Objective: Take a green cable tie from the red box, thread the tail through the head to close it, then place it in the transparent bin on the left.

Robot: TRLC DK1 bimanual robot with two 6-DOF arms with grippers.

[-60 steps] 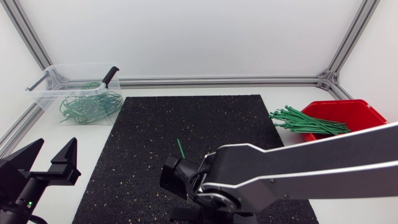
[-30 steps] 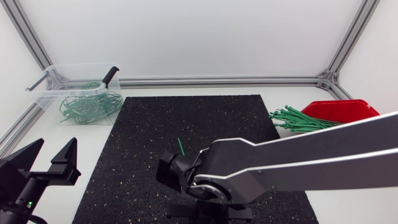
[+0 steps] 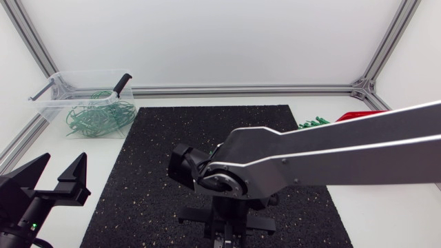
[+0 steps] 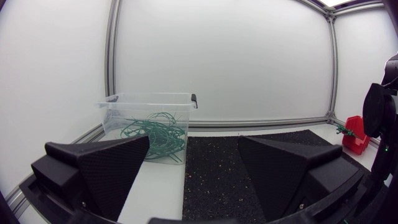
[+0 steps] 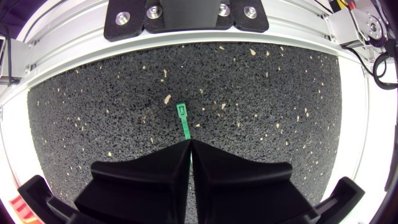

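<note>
In the right wrist view my right gripper is shut on a green cable tie held just above the black mat. The tie's head points away from the fingers. Seen from the head camera, my right arm crosses the mat and hides the tie and most of the red box. A bundle of green ties pokes out at the box. The transparent bin at the back left holds several closed green ties. My left gripper stands open at the front left with nothing in it.
A black handle rests on the bin's rim. The left wrist view shows the bin ahead of my left gripper, the red box far across, and my right arm beside it. An aluminium frame edges the table.
My right arm has swung further over the mat, now covering the tie and most of the red box in the head view, and its fingers have closed. The left arm has not moved.
</note>
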